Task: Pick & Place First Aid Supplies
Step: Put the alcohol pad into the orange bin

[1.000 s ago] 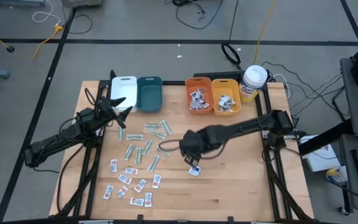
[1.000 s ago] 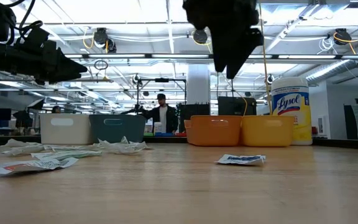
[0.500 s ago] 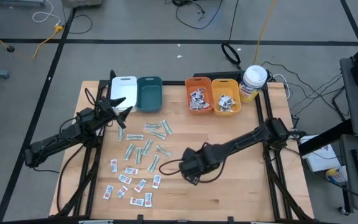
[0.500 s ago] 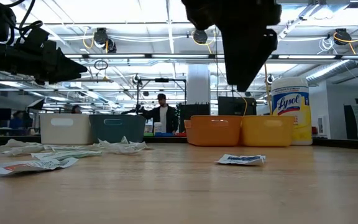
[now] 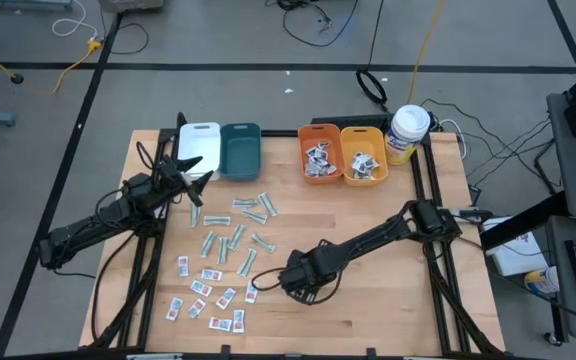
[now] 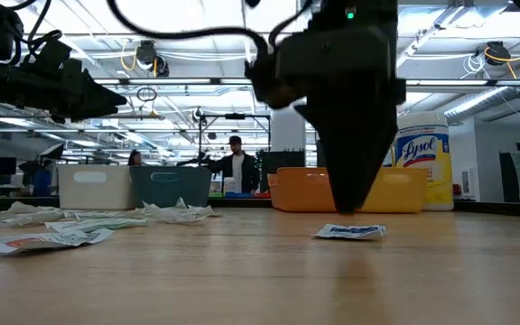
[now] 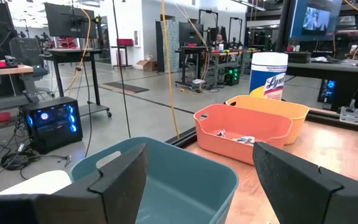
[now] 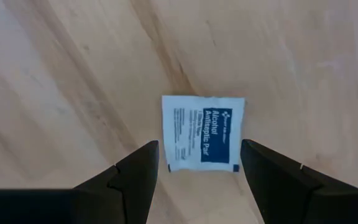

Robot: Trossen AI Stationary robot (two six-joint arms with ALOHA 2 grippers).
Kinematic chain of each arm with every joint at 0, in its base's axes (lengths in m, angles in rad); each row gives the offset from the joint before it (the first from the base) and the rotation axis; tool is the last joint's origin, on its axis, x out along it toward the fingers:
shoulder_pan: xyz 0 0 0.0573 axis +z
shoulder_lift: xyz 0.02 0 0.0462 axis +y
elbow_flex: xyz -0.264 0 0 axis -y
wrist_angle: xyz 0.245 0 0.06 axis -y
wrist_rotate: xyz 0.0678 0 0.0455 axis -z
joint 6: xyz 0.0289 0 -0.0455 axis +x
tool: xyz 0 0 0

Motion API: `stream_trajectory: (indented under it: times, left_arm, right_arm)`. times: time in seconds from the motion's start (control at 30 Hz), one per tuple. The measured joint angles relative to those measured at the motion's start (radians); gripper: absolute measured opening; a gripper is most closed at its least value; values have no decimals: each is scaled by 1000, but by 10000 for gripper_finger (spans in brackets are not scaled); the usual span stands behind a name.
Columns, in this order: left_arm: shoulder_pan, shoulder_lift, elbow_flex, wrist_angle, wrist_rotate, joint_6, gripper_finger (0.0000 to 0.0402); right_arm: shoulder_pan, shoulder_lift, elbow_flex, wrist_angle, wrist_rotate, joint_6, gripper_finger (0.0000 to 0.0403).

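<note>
Wooden table (image 5: 388, 300), seen from above, bearing four bins along its far edge: white bin (image 5: 199, 143), teal bin (image 5: 240, 148), orange bin (image 5: 319, 155) and yellow-orange bin (image 5: 364, 154), the last two each holding several small packets. White canister with yellow label (image 5: 407, 133) stands just beside the yellow-orange bin. Right gripper (image 8: 199, 167) reaches low over the table's middle front, fingers spread, pointing down at one white packet with blue print (image 8: 203, 132), which lies flat on the wood between the two fingertips and is not pinched; in the low view this packet (image 6: 349, 232) rests on the tabletop directly beneath the dark gripper body. Left gripper (image 5: 190, 172) hangs above the table near the white and teal bins, fingers spread and holding nothing. Pale-green strips (image 5: 236, 233) lie scattered at the table's centre-left; small white packets with red print (image 5: 208, 292) lie nearer the front edge. People stand in the room beyond the table.
</note>
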Motion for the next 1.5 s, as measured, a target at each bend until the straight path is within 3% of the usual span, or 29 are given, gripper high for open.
stream_trajectory:
  times: [0.33, 0.47, 0.63, 0.7, 1.07, 1.3, 1.5]
  left_arm:
    - [0, 0, 0, 0, 0, 0, 296]
    - [0, 0, 0, 0, 0, 0, 296]
    - [0, 0, 0, 0, 0, 0, 296]
    - [0, 0, 0, 0, 0, 0, 296]
    - [0, 0, 0, 0, 0, 0, 296]
    - [0, 0, 0, 0, 0, 0, 296]
    - [0, 0, 0, 0, 0, 0, 296]
  right_arm:
    - [-3, 47, 0, 49, -34, -46, 205]
    - [-2, 48, 0, 80, -32, -77, 146]
    - [-3, 48, 0, 82, -23, -153, 31]
    - [-3, 48, 0, 82, -23, -206, 10]
    - [-53, -87, -1, -77, -26, -499, 2]
    - [-135, -184, -1, -150, -83, -719, 2]
    - [-221, -203, 0, -178, -90, -799, 1]
